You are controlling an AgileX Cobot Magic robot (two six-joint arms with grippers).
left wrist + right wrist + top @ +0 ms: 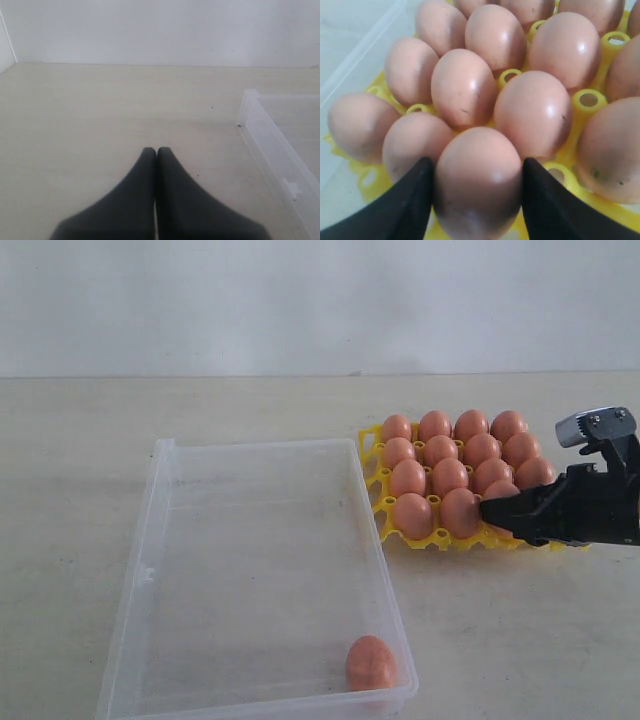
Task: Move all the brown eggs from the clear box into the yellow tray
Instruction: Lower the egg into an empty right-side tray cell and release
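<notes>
Brown eggs (450,476) at the transfer site. The right gripper (477,161) is closed on one front-row egg (477,192), with its black fingers (410,205) pressed against that egg's two sides at the front row of the yellow tray (440,538). Fourteen more eggs stand upright in the tray's cups around it. They fill the three rows behind and the two front cups on the box side. The cup beneath the gripper body is hidden. The tray lies just beside the far right edge of the clear box (260,443) on the pale table (520,640). One lone egg (370,662) rests inside the box at its near right corner. The left gripper (156,152), jaws pressed together and holding nothing, hangs over bare table near a corner of the box.
</notes>
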